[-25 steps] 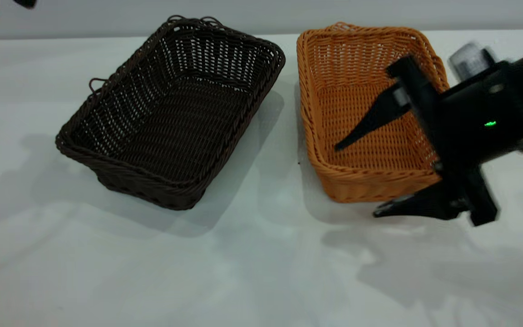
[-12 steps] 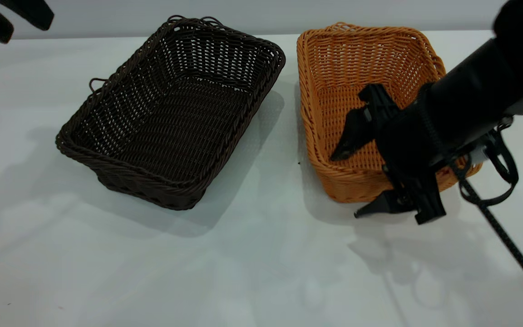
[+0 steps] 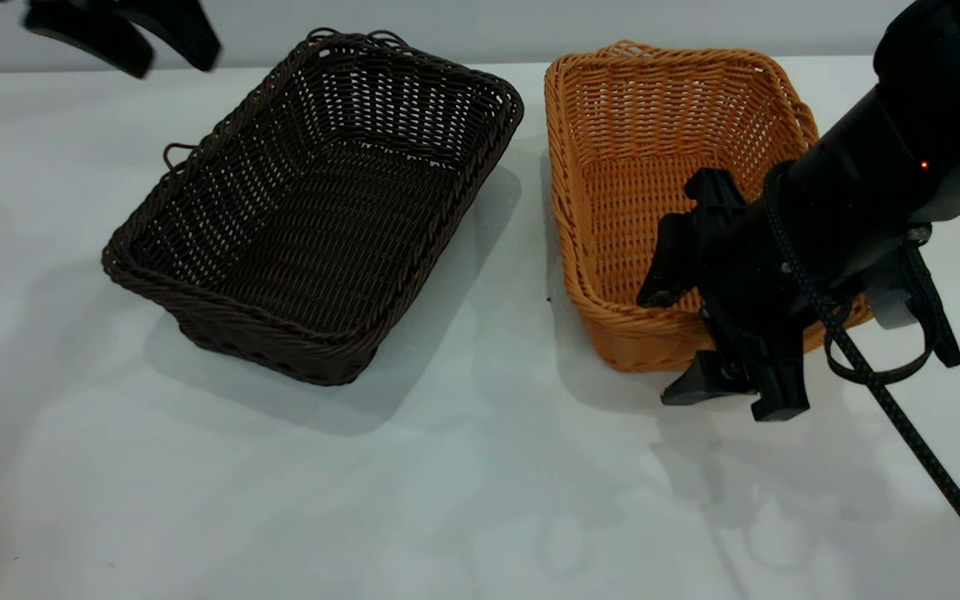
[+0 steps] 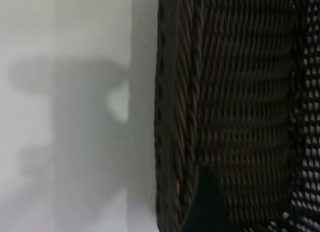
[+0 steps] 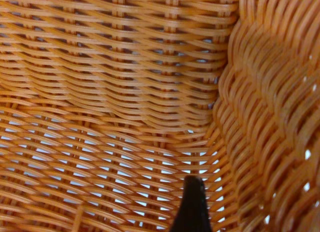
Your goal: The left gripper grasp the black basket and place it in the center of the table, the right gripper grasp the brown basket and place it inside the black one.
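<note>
**Two wicker baskets on a white table, with the right gripper straddling the brown basket's near wall**

Exterior view. The black basket [image 3: 313, 208] sits on the table [image 3: 447, 483] at the left of centre, turned at an angle, one corner toward the camera. The brown basket [image 3: 680, 200] stands just beside it on the right, apart from it by a narrow strip of tabletop, both upright with their open sides up.

The right gripper [image 3: 673, 342] is at the brown basket's near right corner. Its fingers are spread wide: one finger [image 3: 670, 267] reaches down inside the basket, the other [image 3: 697, 385] lies outside, low against the front wall, so that the braided rim stands between them. The jaws have not closed on the wall. A braided cable [image 3: 905, 425] runs from the arm toward the lower right.

The left gripper [image 3: 147, 37] hovers at the upper left edge of the frame, above and just behind the black basket's far left corner, fingers parted and holding nothing.

Left wrist view. The black basket's braided rim [image 4: 175, 117] runs alongside bare table.

Right wrist view. One dark fingertip [image 5: 192, 204] is inside the brown basket, near where the floor meets the wall.
</note>
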